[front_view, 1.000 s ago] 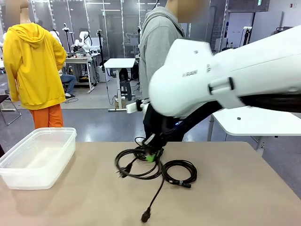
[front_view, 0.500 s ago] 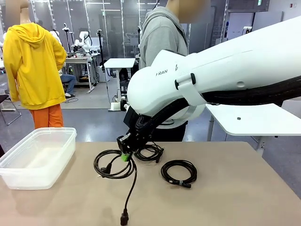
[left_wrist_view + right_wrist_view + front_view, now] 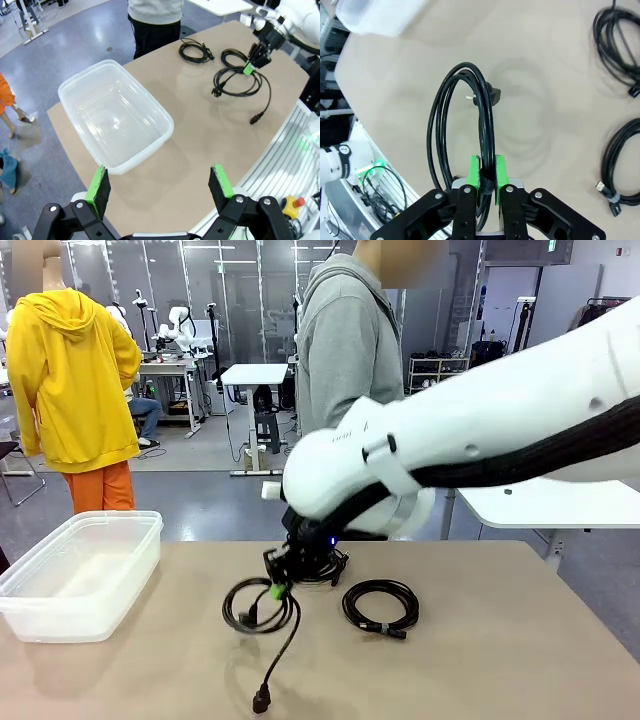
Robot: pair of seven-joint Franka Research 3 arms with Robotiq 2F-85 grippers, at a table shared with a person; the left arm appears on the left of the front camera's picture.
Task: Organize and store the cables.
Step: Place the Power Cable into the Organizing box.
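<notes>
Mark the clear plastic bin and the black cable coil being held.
Clear plastic bin (image 3: 70, 615): front view, near wall.
Held black cable coil (image 3: 487, 132): right wrist view, loop's right strand.

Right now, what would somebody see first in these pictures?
The big white right arm reaching across the table's middle, its end effector pinching a black cable coil with a plug tail trailing toward the near edge. A clear plastic tub sits at the table's left.

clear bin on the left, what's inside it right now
Nothing: the left wrist view looks down into the clear bin and shows its bare bottom. From the front its cloudy wall veils the floor. The cables are outside it.
</notes>
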